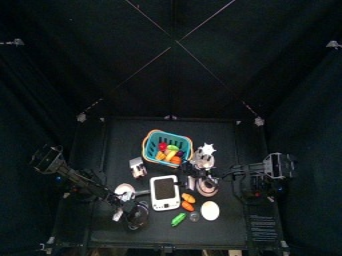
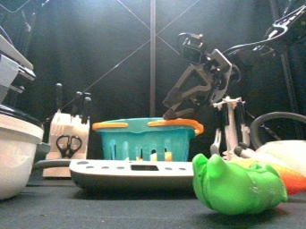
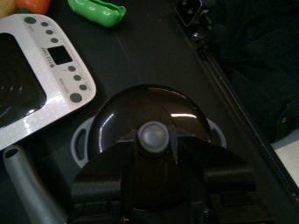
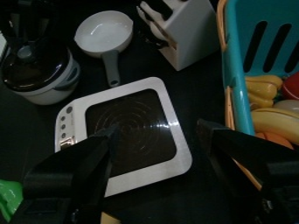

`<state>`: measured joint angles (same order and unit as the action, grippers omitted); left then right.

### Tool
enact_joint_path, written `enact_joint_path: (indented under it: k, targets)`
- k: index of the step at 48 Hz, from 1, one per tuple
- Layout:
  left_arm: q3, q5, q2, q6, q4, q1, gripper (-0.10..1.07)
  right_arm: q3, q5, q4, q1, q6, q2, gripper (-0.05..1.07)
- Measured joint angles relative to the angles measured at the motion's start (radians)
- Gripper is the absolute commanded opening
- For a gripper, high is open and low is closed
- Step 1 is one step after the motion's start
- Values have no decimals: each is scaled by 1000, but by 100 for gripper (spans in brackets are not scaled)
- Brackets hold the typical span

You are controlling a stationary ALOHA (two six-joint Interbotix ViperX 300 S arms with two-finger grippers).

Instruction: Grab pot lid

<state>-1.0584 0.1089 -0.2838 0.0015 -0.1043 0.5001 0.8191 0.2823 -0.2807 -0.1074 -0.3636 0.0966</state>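
Note:
The pot lid (image 3: pixel 146 118) is dark domed glass with a grey knob (image 3: pixel 152 136) in its middle and sits on a pot near the table's front edge. In the top view the pot lid (image 1: pixel 134 214) lies at the front left. My left gripper (image 3: pixel 152 150) is right over the lid, open, with a jaw on each side of the knob. Over the white induction cooktop (image 4: pixel 122 122), my right gripper (image 4: pixel 158 166) hangs open and holds nothing. It hovers above the table's right half (image 1: pixel 207 182).
A teal basket (image 1: pixel 163 148) of toy food stands at the back. The white induction cooktop lies beside the lid, and a green toy pepper (image 3: pixel 100 10) lies beyond it. A white pan (image 4: pixel 103 33), a knife block (image 4: pixel 181 31) and a white cooker (image 4: pixel 41 70) are nearby.

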Motion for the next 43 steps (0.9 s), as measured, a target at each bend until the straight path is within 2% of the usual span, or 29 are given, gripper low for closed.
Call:
enact_joint_path:
  k: [14, 43]
  targets:
    - [0, -2, -81, 0, 2, -2, 57, 0, 0, 0, 0, 0, 0, 100]
    - [-2, 0, -86, 2, 12, -12, 57, 0, -2, 0, -2, 3, -2, 100]
